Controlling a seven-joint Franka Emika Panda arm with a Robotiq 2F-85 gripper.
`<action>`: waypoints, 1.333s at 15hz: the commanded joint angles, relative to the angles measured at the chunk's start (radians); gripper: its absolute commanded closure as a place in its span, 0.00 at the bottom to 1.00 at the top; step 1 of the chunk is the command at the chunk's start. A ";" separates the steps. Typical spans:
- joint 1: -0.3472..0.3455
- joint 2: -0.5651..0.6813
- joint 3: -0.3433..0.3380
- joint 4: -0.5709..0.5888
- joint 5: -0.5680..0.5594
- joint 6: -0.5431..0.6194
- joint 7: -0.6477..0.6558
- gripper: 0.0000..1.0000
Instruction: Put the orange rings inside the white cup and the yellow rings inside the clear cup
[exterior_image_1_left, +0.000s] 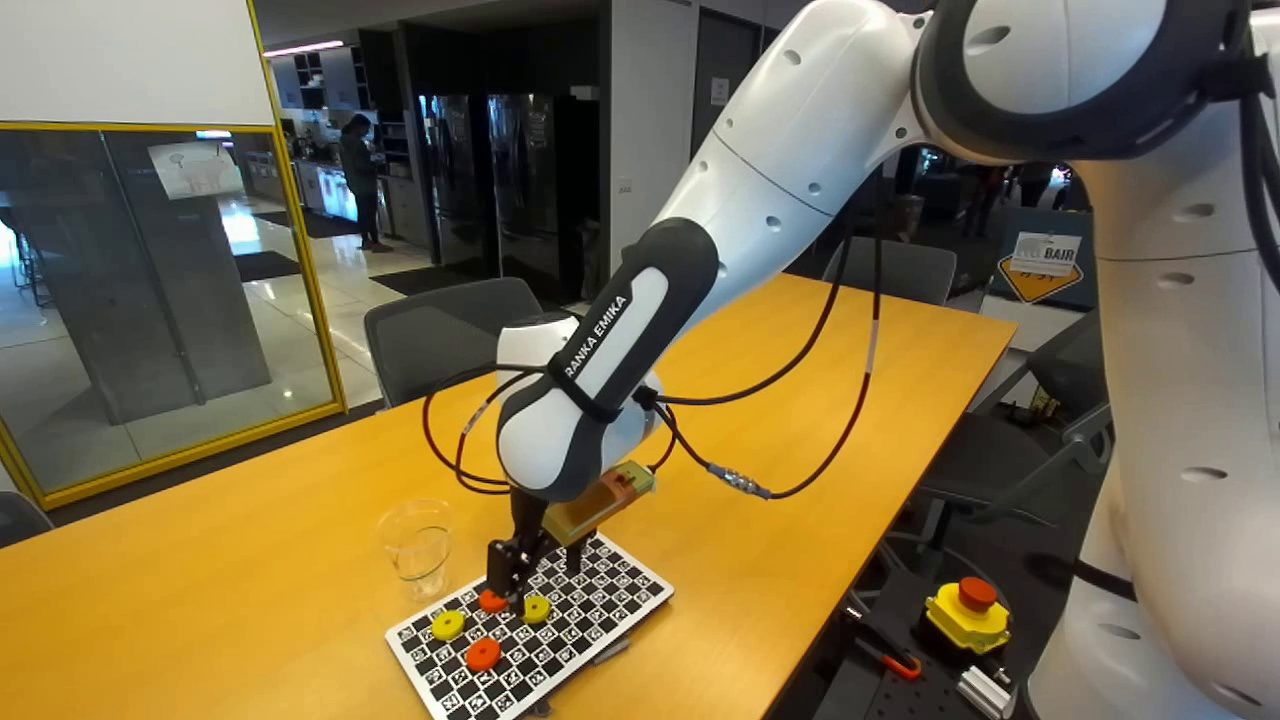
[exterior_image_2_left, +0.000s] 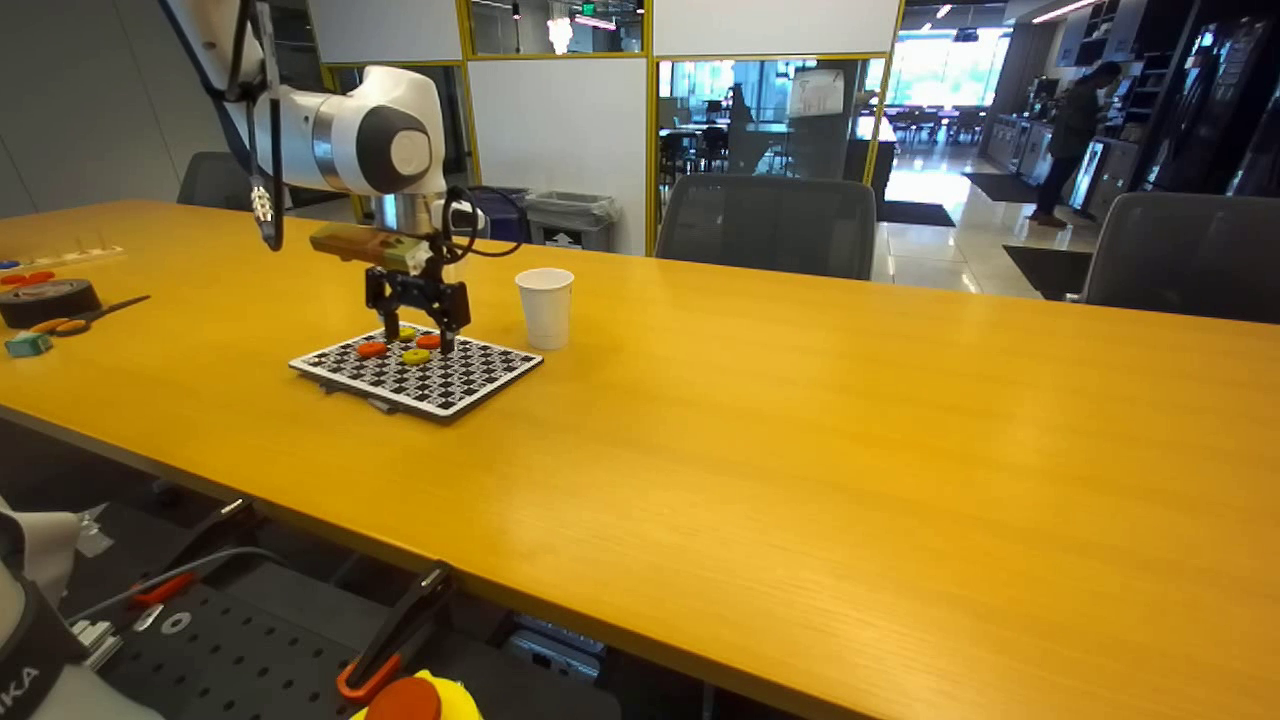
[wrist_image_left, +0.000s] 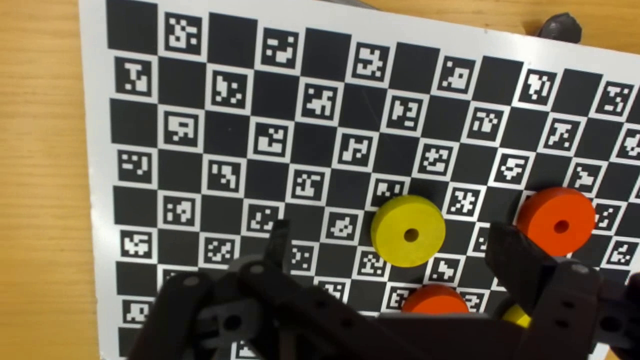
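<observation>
The jaws stood spread wide with nothing gripped, one on either side of a yellow ring (wrist_image_left: 398, 230). It lay flat on a checkered board (wrist_image_left: 275, 95); how high above the board the jaw tips were could not be told. Thick and disc-like, with a small hole at its centre, the ring looked stiff and was probably light, more apt to skid than to dent. The best hold seemed to be low on its outer wall, straight across the middle, since a pinch too high might have slipped off that smooth side; the hole looked too narrow to be of use.

Just beside one jaw sat an orange ring (wrist_image_left: 545, 220), so near that a careless nudge might have sent it sliding. A second orange ring (wrist_image_left: 435, 301) and a second yellow ring (wrist_image_left: 516, 316) lay near the jaws too, partly covered by them in the wrist view, and would likely have handled alike.

Farther out from the jaws, on the desk (exterior_image_2_left: 800, 420) just beside the board, stood the clear cup (exterior_image_1_left: 417, 550) and the white cup (exterior_image_2_left: 546, 312), both upright. Each looked thin-walled and light, likely to tip at a brush from the jaws.
</observation>
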 joint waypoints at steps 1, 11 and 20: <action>0.013 0.030 -0.005 0.018 0.003 0.028 0.009 0.00; 0.017 0.054 -0.002 0.033 0.004 0.035 0.003 0.00; 0.027 0.068 -0.006 0.052 -0.001 0.037 0.008 0.34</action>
